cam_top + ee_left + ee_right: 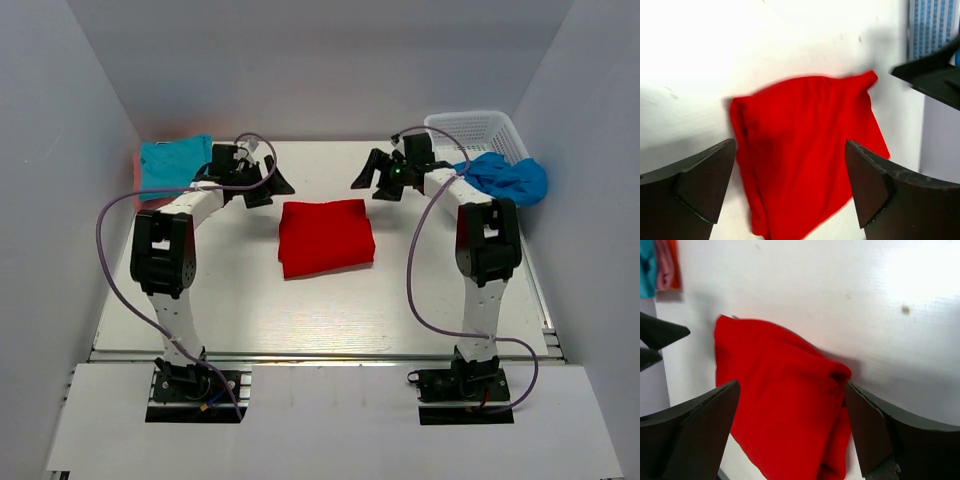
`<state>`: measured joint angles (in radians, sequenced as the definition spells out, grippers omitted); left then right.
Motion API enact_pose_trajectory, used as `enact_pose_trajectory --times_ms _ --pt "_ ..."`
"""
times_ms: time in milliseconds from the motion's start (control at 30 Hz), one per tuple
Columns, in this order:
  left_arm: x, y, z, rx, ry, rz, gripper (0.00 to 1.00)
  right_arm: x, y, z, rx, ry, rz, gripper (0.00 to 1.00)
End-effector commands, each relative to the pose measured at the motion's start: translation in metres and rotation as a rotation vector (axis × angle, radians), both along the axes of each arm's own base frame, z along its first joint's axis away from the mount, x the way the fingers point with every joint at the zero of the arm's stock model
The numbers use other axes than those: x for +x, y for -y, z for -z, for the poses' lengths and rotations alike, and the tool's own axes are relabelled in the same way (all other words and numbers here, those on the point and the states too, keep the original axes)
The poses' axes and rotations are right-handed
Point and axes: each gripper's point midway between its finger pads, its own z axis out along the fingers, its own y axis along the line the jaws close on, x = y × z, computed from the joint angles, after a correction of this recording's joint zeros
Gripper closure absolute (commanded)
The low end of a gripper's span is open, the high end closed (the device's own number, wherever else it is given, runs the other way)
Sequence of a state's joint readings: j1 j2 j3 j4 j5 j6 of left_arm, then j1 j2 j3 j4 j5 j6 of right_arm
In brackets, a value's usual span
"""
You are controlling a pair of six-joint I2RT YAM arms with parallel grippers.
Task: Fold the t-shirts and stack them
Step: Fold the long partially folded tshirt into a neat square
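White bench (240, 300), grey-walled on three sides. Red t-shirt (326, 237): folded to a rectangle, mid-bench, not yet stacked. Turquoise t-shirt (175, 160): folded, atop orange-pink t-shirt (664, 265), far-left corner. Blue garment (510, 178): crumpled, spilling over white basket (480, 125), far right; judged still to fold. Left claw (270, 190), right claw (370, 186): both wide open, empty, near red t-shirt's far edge, not touching. Judged past halfway.

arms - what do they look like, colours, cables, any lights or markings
The left arm and right arm match: white links, bulky black joint housings, black bases. A thin purple cable loops from each base to the wrist. The left gripper and right gripper have black wedge-shaped fingers. A green light glows by the right wrist.
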<state>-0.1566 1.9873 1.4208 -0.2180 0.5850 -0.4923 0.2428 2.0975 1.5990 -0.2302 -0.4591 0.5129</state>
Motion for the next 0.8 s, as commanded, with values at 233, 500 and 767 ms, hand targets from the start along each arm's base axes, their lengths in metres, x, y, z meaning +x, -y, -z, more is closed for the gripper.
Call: enact_pose_trajectory --times_ms 233,500,767 --pt "-0.029 0.015 -0.079 -0.014 0.247 0.071 0.00 -0.074 -0.022 -0.080 0.071 0.200 -0.211 0.10" --pt "-0.056 0.065 -0.036 -0.102 0.174 0.204 0.00 -0.141 -0.067 -0.055 0.277 0.052 -0.384 0.10" --pt "-0.092 0.070 0.044 -0.126 -0.056 0.253 0.00 -0.160 -0.049 0.022 0.291 -0.157 -0.320 0.10"
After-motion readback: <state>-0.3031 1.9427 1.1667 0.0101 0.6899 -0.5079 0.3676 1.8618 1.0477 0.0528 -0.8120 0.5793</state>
